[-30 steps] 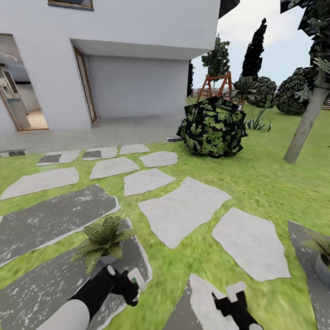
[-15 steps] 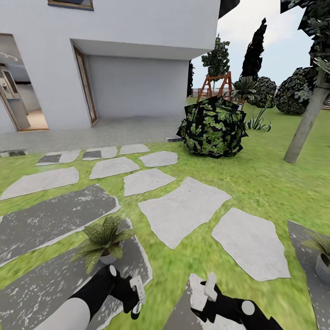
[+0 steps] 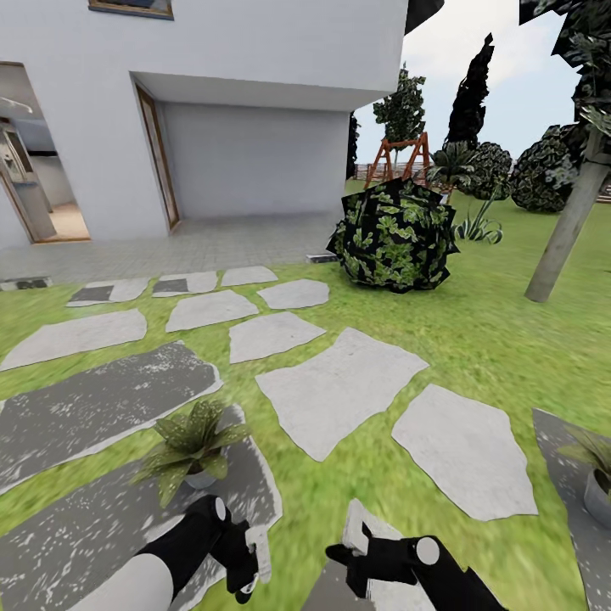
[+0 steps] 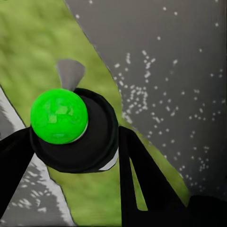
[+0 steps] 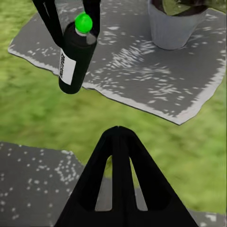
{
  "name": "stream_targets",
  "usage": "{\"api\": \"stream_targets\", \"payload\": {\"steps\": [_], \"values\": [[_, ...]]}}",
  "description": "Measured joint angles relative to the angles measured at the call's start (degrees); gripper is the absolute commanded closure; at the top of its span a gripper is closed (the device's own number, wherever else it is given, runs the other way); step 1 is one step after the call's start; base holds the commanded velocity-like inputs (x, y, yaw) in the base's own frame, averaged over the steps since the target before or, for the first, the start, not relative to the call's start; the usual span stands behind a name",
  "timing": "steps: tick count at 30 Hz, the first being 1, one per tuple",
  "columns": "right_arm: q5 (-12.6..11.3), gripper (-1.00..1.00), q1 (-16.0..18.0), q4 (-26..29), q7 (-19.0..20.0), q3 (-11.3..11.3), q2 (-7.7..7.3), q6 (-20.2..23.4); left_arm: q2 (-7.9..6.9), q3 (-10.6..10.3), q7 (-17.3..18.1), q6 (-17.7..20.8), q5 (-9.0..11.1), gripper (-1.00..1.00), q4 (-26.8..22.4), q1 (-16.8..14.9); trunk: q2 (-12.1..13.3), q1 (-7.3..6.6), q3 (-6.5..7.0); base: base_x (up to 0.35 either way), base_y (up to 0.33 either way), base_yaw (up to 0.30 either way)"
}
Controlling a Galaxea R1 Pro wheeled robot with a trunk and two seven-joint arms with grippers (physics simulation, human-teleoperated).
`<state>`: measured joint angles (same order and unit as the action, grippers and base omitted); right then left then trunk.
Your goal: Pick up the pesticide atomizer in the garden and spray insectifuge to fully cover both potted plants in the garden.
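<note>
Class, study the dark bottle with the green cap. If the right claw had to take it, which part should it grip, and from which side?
Probably the lower body of the bottle, around the white label. The left claw already clamps it near the green cap, so only the straight, round body below is free. The right claw should open first and come from the label side, fingers across the bottle's width.

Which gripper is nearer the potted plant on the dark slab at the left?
Left. The left gripper, holding the pesticide atomizer, sits just below the potted plant; the right gripper is farther right.

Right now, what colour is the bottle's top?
Bright green, clearest in the left wrist view: the atomizer's cap.
</note>
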<state>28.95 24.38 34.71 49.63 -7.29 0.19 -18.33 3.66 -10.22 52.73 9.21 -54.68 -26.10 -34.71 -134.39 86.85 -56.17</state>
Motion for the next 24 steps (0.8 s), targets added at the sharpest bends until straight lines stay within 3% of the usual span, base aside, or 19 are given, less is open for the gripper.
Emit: {"api": "stream_targets", "payload": {"steps": [10, 16, 20, 24], "values": [[0.0, 1.00, 0.3, 1.1, 0.0, -0.1, 2.69, 0.1, 1.59, -1.0, 0.0, -0.4, 0.1, 1.00, -0.2, 0.1, 0.0, 0.00, 0.00, 0.000, 0.000, 0.000], [0.1, 1.00, 0.3, 1.1, -0.1, -0.1, 2.86, 0.1, 3.26, -1.0, 0.1, -0.9, 0.2, 1.00, -0.7, 0.1, 0.0, 0.00, 0.00, 0.000, 0.000, 0.000], [0.1, 1.00, 0.3, 1.0, -0.1, -0.2, 2.87, 0.1, 3.44, -1.0, 0.2, -4.8, 0.6, 1.00, -0.3, 0.1, 0.0, 0.00, 0.00, 0.000, 0.000, 0.000], [0.2, 1.00, 0.3, 1.0, -0.1, -0.1, 2.87, 0.1, 3.98, -1.0, 0.3, -6.1, 0.8, 1.00, -0.1, 0.2, 0.0, 0.00, 0.00, 0.000, 0.000, 0.000]]}}
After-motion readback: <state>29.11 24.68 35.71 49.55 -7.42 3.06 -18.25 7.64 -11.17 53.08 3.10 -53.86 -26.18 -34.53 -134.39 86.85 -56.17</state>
